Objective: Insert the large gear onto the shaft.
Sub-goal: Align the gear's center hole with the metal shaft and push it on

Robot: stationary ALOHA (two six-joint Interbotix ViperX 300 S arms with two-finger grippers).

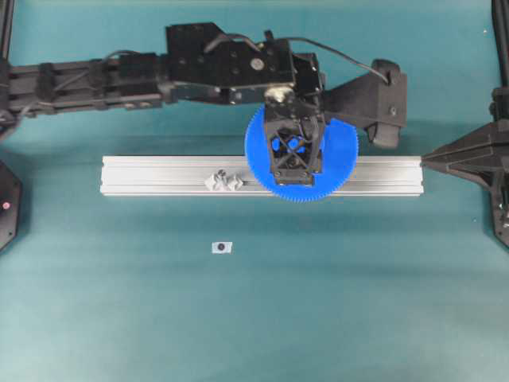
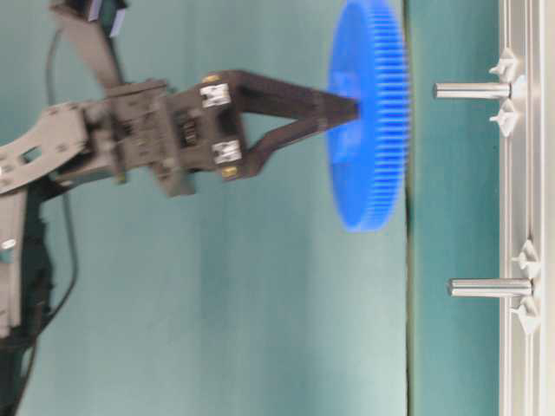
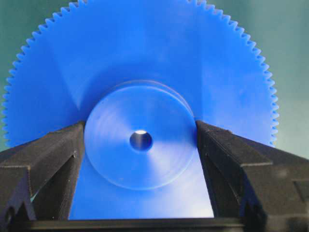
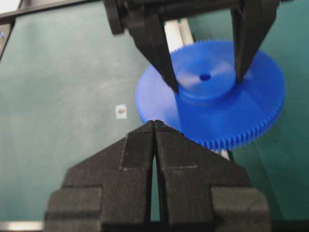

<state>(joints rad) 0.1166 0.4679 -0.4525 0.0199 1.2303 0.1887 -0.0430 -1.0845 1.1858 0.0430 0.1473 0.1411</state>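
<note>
The large gear point(image 1: 342, 155) point(image 2: 368, 173) point(image 3: 145, 48) point(image 4: 251, 106) is a bright-blue toothed disc, held flat above the rail. My left gripper point(image 1: 296, 151) point(image 2: 342, 108) point(image 3: 140, 124) is shut on its raised hub point(image 3: 159, 159), one finger point(image 3: 58, 150) on each side. The table-level view shows the shaft point(image 2: 473, 89) standing on the rail just off the gear's face, with a small gap between them and the shaft slightly off the hub's centre. From overhead the shaft is hidden under the gear. At the rail's right end my right gripper point(image 1: 424, 159) point(image 4: 154, 123) is shut with nothing in it.
The silver aluminium rail point(image 1: 159, 171) point(image 2: 520, 208) lies across the teal table. A second pin point(image 2: 490, 287) on a clear winged mount point(image 1: 225, 181) stands on the rail, left of the gear. A small white tag point(image 1: 222, 247) point(image 4: 120, 111) lies nearer the front.
</note>
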